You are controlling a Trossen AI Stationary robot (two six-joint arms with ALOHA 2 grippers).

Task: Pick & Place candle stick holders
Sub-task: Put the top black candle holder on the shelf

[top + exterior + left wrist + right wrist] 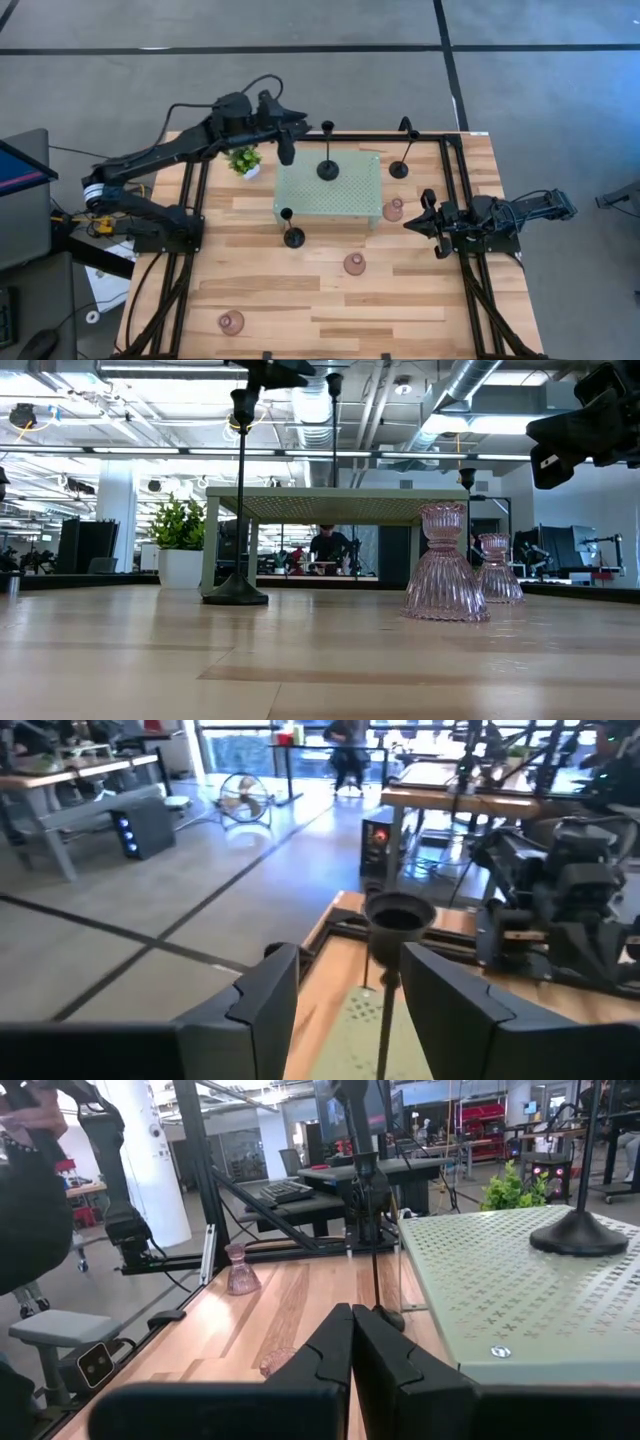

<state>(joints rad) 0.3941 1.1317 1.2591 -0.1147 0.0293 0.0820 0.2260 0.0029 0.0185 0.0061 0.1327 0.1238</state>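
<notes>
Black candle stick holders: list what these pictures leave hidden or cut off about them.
- Holder on the mint-green stand: in the left wrist view only its cup and stem show between the left gripper's open fingers; the picture's edge cuts off the base.
- Same holder, right wrist view: base shows; the top is cut off.
- Holder in front of the stand: low view, the cup merges with the dark arm above.

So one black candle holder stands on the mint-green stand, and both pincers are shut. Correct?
Not quite. One black candle holder does stand on the mint-green stand, and the right pincer is shut, but the left wrist view shows the left pincer open and clear of the stem.
</notes>
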